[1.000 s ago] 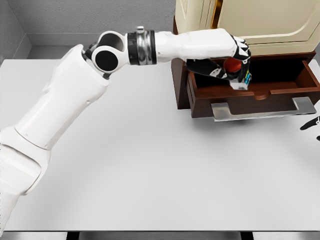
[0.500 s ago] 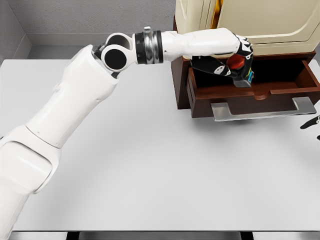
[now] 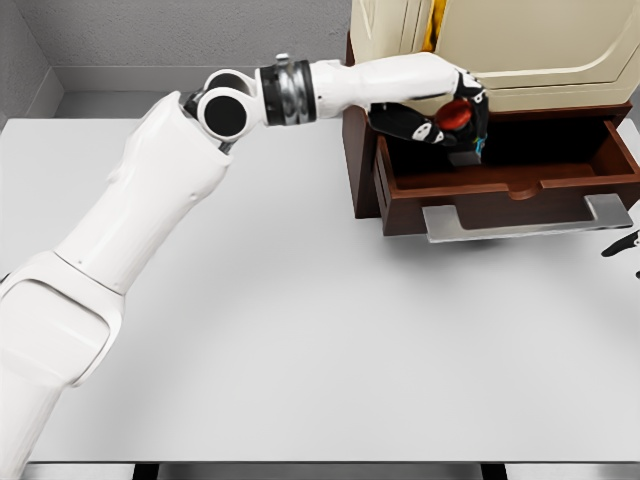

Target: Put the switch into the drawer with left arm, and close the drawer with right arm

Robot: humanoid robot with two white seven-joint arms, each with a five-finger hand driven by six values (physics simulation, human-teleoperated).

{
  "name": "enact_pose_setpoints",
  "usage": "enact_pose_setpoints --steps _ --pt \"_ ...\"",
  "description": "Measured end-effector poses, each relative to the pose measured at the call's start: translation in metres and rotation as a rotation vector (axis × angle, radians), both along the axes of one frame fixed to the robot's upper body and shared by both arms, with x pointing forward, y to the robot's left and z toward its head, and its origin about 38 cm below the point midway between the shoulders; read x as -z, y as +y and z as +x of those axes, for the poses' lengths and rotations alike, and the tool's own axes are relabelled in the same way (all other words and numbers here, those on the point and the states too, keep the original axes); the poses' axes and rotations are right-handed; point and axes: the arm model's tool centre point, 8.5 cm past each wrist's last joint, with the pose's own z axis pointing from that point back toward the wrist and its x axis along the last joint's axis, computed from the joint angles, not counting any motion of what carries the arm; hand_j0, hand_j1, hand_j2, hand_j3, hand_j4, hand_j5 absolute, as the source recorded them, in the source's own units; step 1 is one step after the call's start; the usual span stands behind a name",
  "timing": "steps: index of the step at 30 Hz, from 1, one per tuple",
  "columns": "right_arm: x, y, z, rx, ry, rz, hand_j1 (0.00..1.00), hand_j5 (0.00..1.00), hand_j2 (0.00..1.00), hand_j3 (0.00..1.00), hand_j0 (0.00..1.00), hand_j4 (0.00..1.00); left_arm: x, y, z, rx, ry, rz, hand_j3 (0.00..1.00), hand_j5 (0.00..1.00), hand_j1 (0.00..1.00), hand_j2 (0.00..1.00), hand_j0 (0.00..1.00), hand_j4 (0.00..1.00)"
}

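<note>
Head view. Left arm (image 3: 150, 210) enters at lower left and reaches across the white worktop (image 3: 300, 330) to the open drawer (image 3: 510, 185) at upper right. Elbow joint sits high, near the back edge of the worktop; forearm runs roughly level toward the cabinet.

Left hand (image 3: 445, 115) is over the drawer's left portion, above the cavity. Fingers are curled around the switch (image 3: 458, 112), pinching it: the red rounded top shows between the dark fingers, and a grey base with a small blue-green mark hangs just below the hand. Switch is held clear of the drawer floor as far as can be seen; whether its base touches the inside wall cannot be told.

Drawer is dark brown wood, pulled out toward the camera, with a flat grey handle (image 3: 525, 218) along its front edge. Its interior is in shadow. It belongs to a brown base unit (image 3: 358, 150) carrying a cream cabinet (image 3: 530, 45) with panelled doors.

Right hand (image 3: 622, 246): only dark fingertips show at the right picture edge, just right of the handle's end and slightly lower, not touching it. Too little in view to tell whether its fingers are spread or curled.

Grey wall (image 3: 180, 30) behind the worktop.
</note>
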Motion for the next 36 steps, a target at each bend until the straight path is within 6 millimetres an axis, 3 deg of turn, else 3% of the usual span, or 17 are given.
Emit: enact_pose_setpoints --steps 13,23,26,29,32,36 --pt "-0.001 0.0 0.0 -0.002 0.0 -0.006 0.62 0.62 0.62 0.62 0.62 0.62 0.0 0.0 0.0 0.001 -0.006 0.001 0.94 0.94 0.94 0.94 0.94 0.94" --pt "-0.004 0.0 0.003 -0.004 -0.01 -0.006 0.59 0.59 0.59 0.59 0.59 0.59 -0.002 -0.002 -0.003 0.0 -0.057 0.044 1.0 1.0 1.0 1.0 1.0 1.0" --pt "-0.005 0.0 0.003 -0.007 -0.009 -0.011 0.59 0.59 0.59 0.59 0.59 0.59 -0.006 -0.006 -0.021 0.048 -0.238 0.157 1.0 1.0 1.0 1.0 1.0 1.0" --pt "-0.01 0.001 0.007 -0.013 -0.021 -0.017 0.59 0.59 0.59 0.59 0.59 0.59 -0.012 -0.028 -0.063 0.216 -0.476 0.233 1.0 1.0 1.0 1.0 1.0 1.0" --pt "-0.014 0.002 0.01 -0.021 -0.028 -0.028 0.59 0.59 0.59 0.59 0.59 0.59 -0.061 -0.035 -0.1 0.284 -0.405 0.004 1.0 1.0 1.0 1.0 1.0 1.0" --pt "-0.019 0.003 0.014 -0.028 -0.03 -0.04 0.59 0.59 0.59 0.59 0.59 0.59 -0.086 -0.033 -0.124 0.349 -0.37 -0.105 1.0 1.0 1.0 1.0 1.0 1.0"
